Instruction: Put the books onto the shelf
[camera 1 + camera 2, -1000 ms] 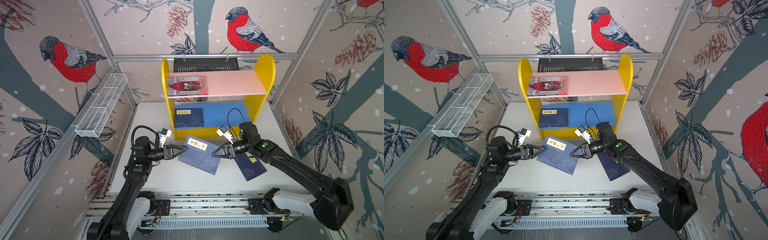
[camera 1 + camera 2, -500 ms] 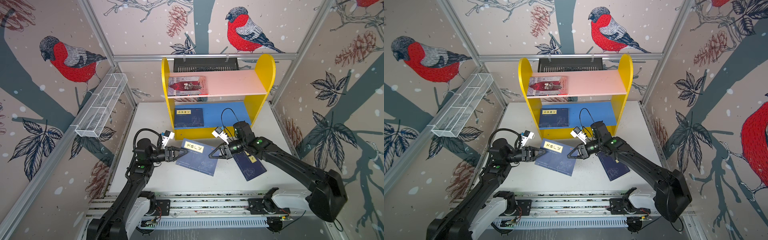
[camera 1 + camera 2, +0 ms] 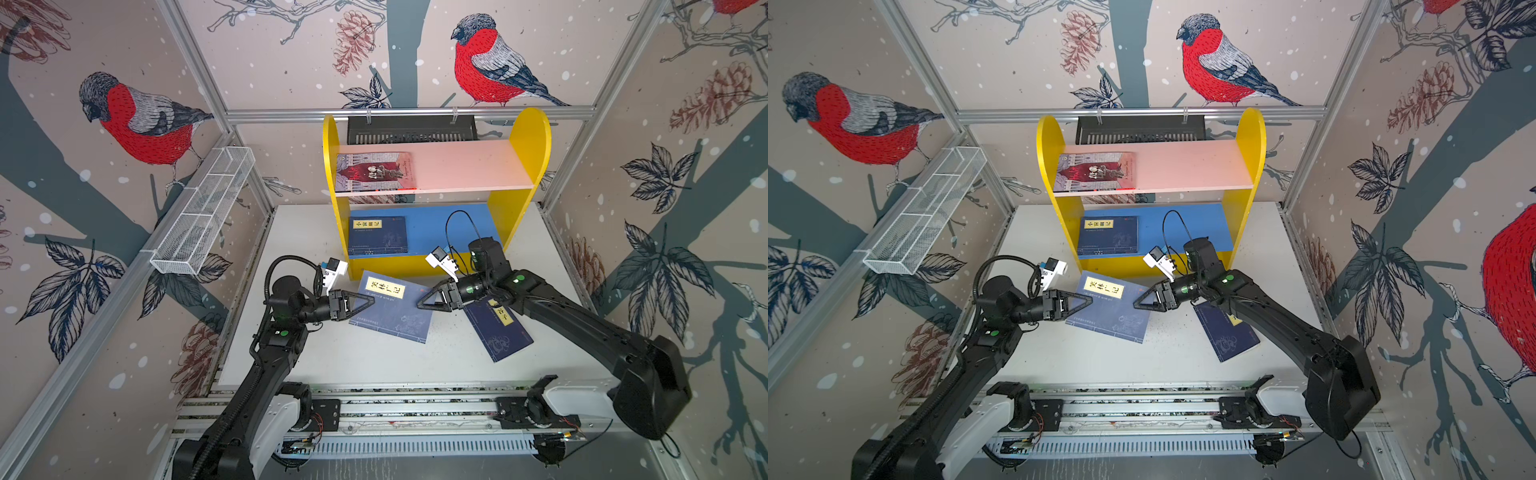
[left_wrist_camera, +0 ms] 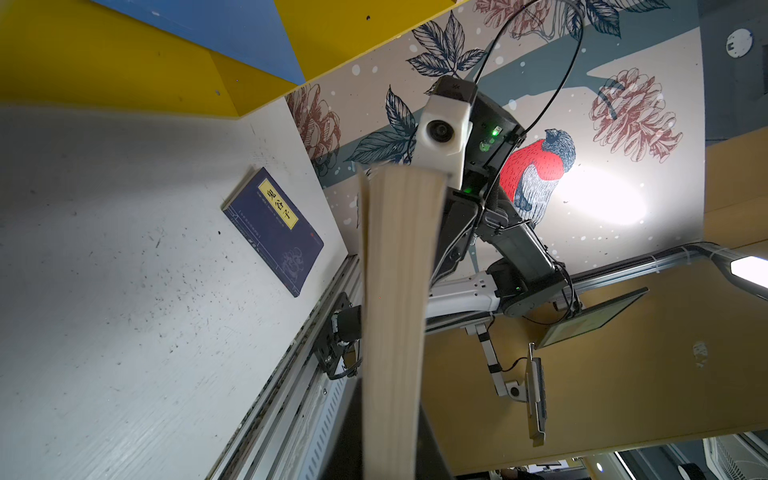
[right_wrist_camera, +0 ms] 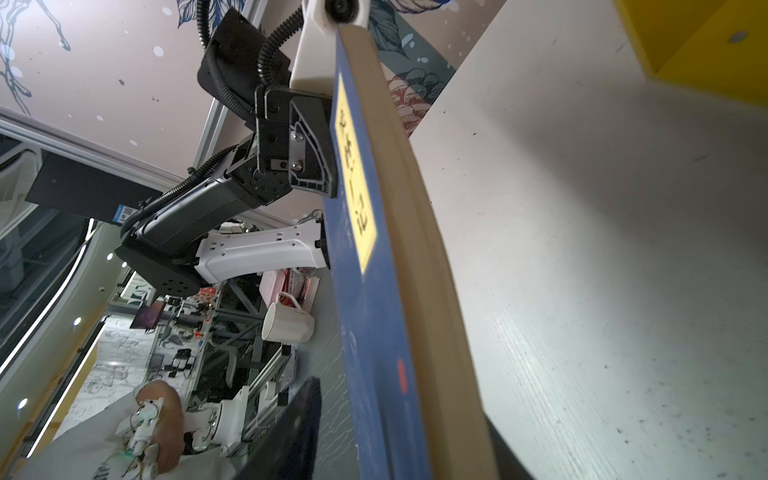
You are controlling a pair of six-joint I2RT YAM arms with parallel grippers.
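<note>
A navy book [image 3: 392, 309] [image 3: 1111, 309] with a yellow label hangs tilted well above the white table, in front of the shelf [image 3: 519, 137]. My left gripper [image 3: 365, 302] [image 4: 390, 451] is shut on its left edge; the left wrist view shows its page edge [image 4: 395, 291] between the jaws. My right gripper [image 3: 424, 303] [image 5: 399, 449] stands open around the right edge, with one finger [image 5: 291, 432] apart from the cover [image 5: 374, 311]. A second navy book [image 3: 500, 332] [image 4: 274, 230] lies flat under the right arm. Another navy book [image 3: 377, 235] lies on the blue board, and a grey-lilac book [image 3: 376, 171] on the pink board.
A white wire mesh basket [image 3: 203, 212] hangs on the left wall. A black slotted tray [image 3: 411, 129] hangs behind the shelf. The arms' rail [image 3: 395, 409] runs along the table's front edge. The right halves of both shelf boards are bare.
My left gripper has shut on the middle book's left edge. My right gripper, shut on the right edge before, has opened. The book has shifted slightly left.
</note>
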